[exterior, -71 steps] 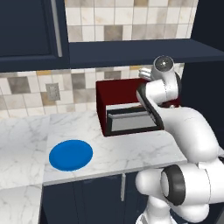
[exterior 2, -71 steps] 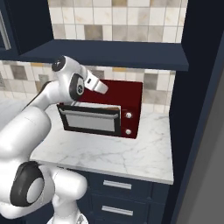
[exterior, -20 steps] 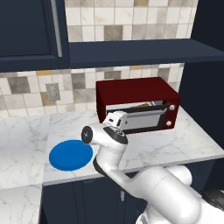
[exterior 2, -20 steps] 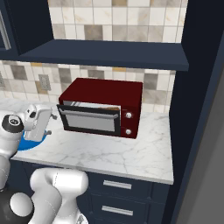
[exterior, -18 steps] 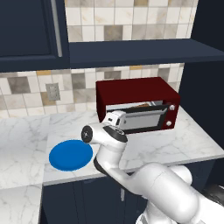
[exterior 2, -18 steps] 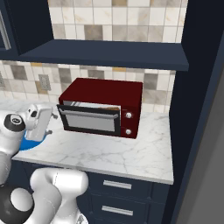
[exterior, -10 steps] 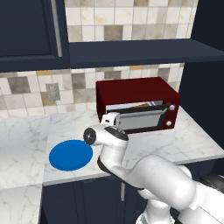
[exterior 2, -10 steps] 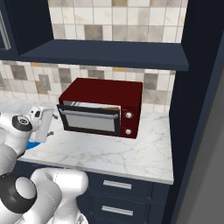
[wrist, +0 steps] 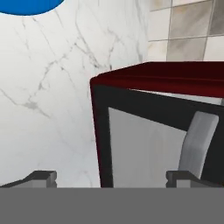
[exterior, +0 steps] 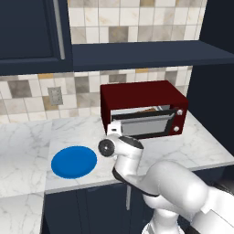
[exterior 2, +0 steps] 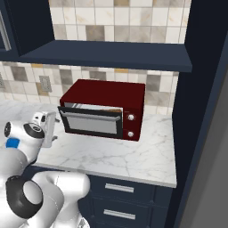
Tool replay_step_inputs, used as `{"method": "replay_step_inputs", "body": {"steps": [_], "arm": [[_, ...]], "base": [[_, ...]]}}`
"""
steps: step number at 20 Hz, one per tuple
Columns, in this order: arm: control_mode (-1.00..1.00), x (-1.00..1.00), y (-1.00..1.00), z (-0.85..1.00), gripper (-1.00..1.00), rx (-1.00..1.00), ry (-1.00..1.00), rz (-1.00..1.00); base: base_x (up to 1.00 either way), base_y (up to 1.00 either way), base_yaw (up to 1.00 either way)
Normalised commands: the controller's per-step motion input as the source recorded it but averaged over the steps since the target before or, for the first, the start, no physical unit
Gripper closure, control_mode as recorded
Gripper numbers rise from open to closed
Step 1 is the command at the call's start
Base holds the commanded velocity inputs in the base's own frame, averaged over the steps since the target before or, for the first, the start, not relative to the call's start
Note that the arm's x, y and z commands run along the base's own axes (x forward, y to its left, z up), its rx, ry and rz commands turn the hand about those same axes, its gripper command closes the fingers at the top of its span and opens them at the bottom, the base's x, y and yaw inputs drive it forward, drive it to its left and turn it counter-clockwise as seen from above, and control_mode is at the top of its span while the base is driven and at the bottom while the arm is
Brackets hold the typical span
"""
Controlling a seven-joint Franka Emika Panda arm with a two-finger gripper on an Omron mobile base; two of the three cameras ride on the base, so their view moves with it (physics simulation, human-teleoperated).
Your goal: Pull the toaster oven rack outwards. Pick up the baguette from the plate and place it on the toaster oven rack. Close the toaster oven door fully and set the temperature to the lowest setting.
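even, shadowless light; sharp render

Ahead of the jaws stands the oven (wrist: 175, 78) on the counter (wrist: 65, 87), its door (wrist: 144, 144) nearest; the plate (wrist: 26, 5) lies beyond, to their left.

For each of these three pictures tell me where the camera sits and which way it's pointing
Left base view: behind the arm on its left, facing forward and down over the counter at the plate and toaster oven; the white arm rises from lower right.
Right base view: behind on the right, facing the toaster oven door, slightly ajar; the arm rises from lower left.
Hand view: on the hand, rolled, looking along the open end effector at the door's corner.
Shared: all three show the toaster oven; left base and hand views share the plate.
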Motion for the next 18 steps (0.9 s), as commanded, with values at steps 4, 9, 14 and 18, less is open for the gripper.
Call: {"method": "replay_step_inputs", "body": {"steps": [4,9,14,18], "arm": [[-1.00,0.24,0.00,-0.10,-1.00,0.00,0.00,0.20],[-1.00,0.30,0.00,-0.08,-1.00,0.00,0.00,0.20],[-1.00,0.31,0.00,-0.09,-1.00,0.00,0.00,0.20],[-1.00,0.33,0.00,-0.06,-1.00,0.00,0.00,0.19]], "base": [[0.00,0.00,0.00],[0.00,0.00,0.00],[0.00,0.00,0.00],[0.00,0.00,0.00]]}}
